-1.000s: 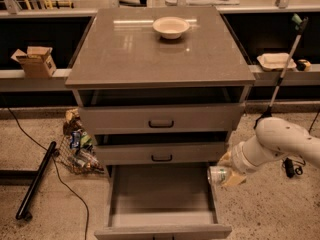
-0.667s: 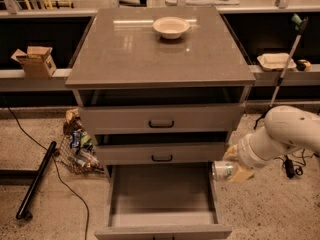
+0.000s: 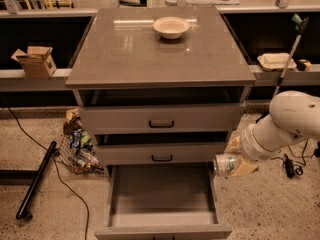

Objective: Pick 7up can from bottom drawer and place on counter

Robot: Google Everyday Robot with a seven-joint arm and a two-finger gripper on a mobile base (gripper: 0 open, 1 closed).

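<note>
no legible txt, gripper [image 3: 236, 160] w/ 7up can [image 3: 223, 165] right of bottom drawer [image 3: 162, 191]

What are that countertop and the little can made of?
The counter looks like polished stone or laminate: glossy gray-brown, mirroring lights. The 7up can, held by the end effector right of the open bottom drawer, looks metal: shiny silvery end.

White, rounded robot arm [image 3: 292, 115] enters from right edge at mid-height. Bulky joint segment sits highest; forearm slopes down and to left. White cylindrical wrist [image 3: 259, 143] points toward lower left. Tan two-finger end effector [image 3: 236, 158] at arm's left tip, in lower right of view, lower than wrist. One tan finger [image 3: 233, 145] above, other below. Jaws clamped on small silvery-white soda can with green markings [image 3: 223, 165]. Can held on its side, clear of floor, metal end facing left.
</note>
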